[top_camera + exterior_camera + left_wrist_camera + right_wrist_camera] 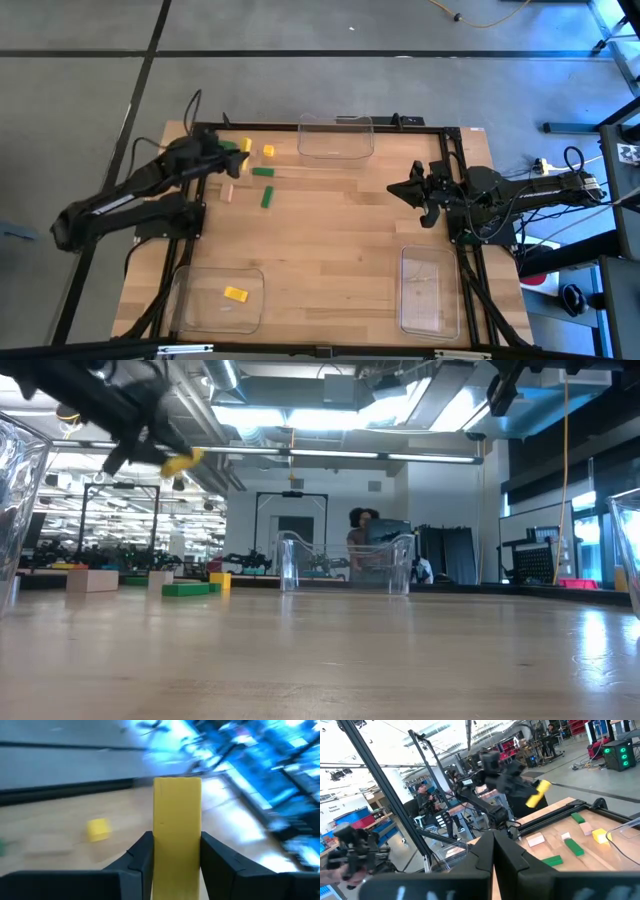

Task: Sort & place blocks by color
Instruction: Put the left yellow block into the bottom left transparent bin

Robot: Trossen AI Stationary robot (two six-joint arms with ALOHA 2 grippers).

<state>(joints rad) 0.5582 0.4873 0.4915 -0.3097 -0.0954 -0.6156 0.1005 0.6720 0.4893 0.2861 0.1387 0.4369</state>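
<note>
My left gripper hangs above the table's far left part, shut on a yellow bar block. In the low view the gripper and block are well above the board. Below it lie another yellow block, green blocks and a tan block, flat on the wood. One more yellow block lies inside the near-left clear tray. My right gripper waits shut over the table's right side, touching nothing. My left gripper pinches the yellow bar between its two fingers, which press on its long sides near one end. The bar lies along the fingers and sticks out past their tips. It is lifted clear of the table and tilted.
A clear tray stands at the far edge's middle, another at the near right corner. A dark frame runs along the table's far and right edges. The board's middle is bare wood. A person shows beyond the far tray.
</note>
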